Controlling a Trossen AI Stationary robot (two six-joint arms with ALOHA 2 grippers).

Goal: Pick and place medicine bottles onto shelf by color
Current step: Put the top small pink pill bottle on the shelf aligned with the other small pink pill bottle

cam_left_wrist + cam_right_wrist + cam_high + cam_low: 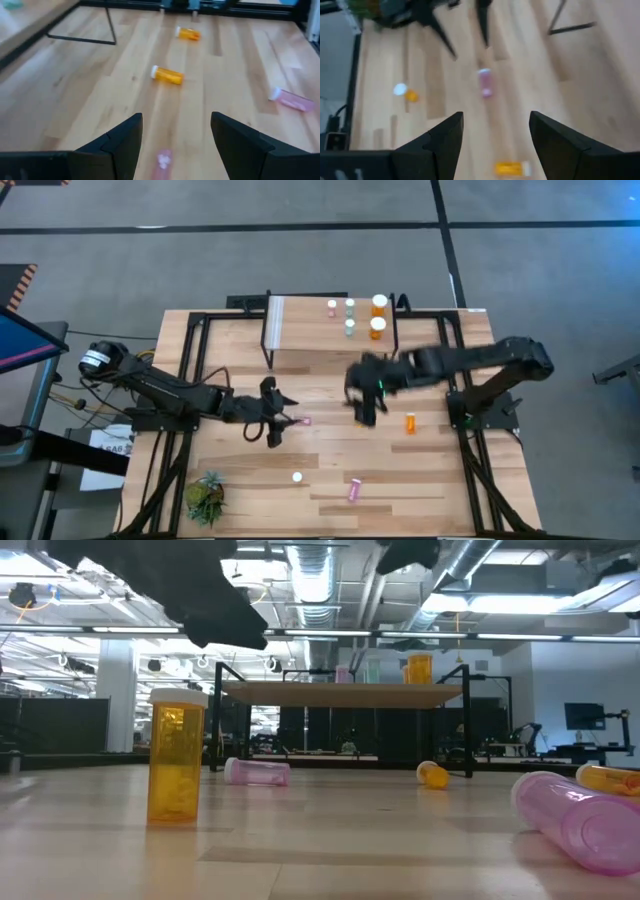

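From the high view, the left tool (285,418) sits low over the middle of the bench (240,480), fingers spread, with a small pink bottle (301,421) lying just off its tips — nothing gripped. The right tool (362,408) hangs near the centre too, in front of the shelf (310,340), and an orange bottle (410,423) lies close beside it. On the shelf's right half stand a pink bottle (332,307), two teal ones (350,307) and two larger orange bottles (379,305). Toward the front edge a white-capped small bottle (297,476) stands and another pink one (354,490) lies, with a green plant (205,498) at the front-left corner.

Low view now: an orange bottle (176,755) stands upright, a pink one (257,772) lies on its side behind it, and a big pink bottle (578,820) lies close to the camera. The shelf (340,695) is raised on black legs, bottles on top.

Left wrist view — the fingers (120,145) are wide apart and empty, a pink bottle (163,161) lying between them on the wood, two orange bottles (168,75) on their sides farther off.

Right wrist view: its fingers (442,142) are released as well, holding nothing; a pink bottle (485,82) lies ahead, beside the other arm's tips.
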